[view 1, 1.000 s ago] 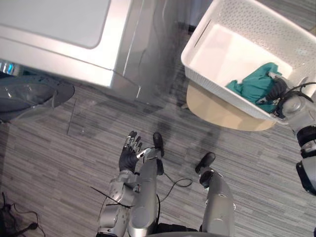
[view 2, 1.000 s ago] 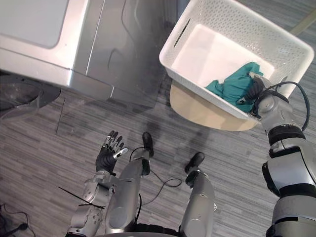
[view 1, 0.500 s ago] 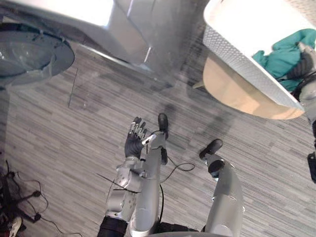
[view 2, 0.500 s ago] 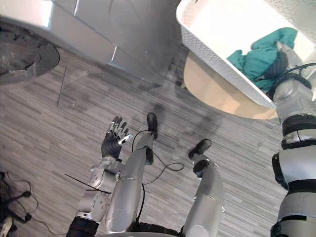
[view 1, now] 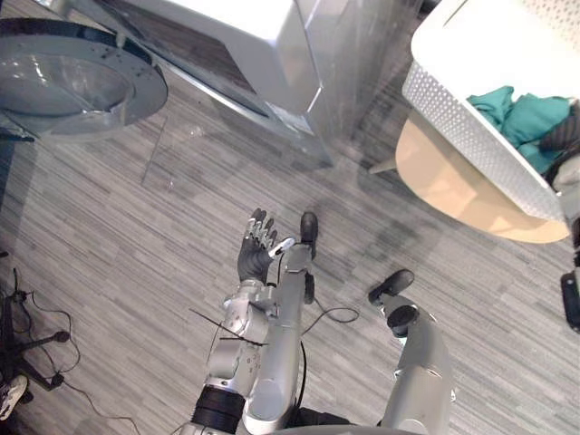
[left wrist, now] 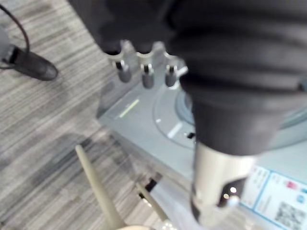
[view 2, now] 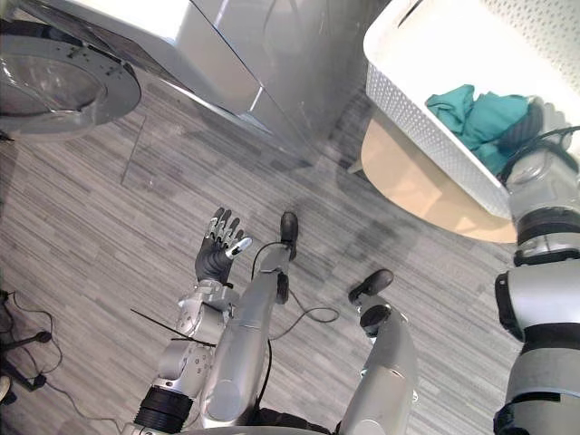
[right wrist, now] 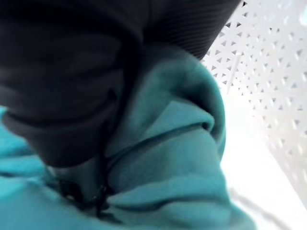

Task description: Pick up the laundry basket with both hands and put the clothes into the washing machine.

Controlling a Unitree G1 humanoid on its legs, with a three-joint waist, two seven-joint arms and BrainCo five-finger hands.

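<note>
Barely started: teal garment (view 2: 476,113) lies in the white laundry basket (view 1: 453,118) on the round seat (view 2: 426,195). Your right robot hand (view 2: 533,122) is buried in it, grip can't tell. Left robot hand (view 1: 256,249) is slack, fingers straight, over the floor. Washing machine (view 1: 272,45) door (view 1: 72,86) open, nothing loaded yet.

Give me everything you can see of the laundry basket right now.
The laundry basket is white plastic, with perforated walls under a smooth solid rim and a plain floor. It sits on a round tan seat, to the right of the washing machine, with floor showing between them. A teal garment lies bunched against its near wall; the rest of its floor is bare. The right hand is down inside it, on that garment.
</note>
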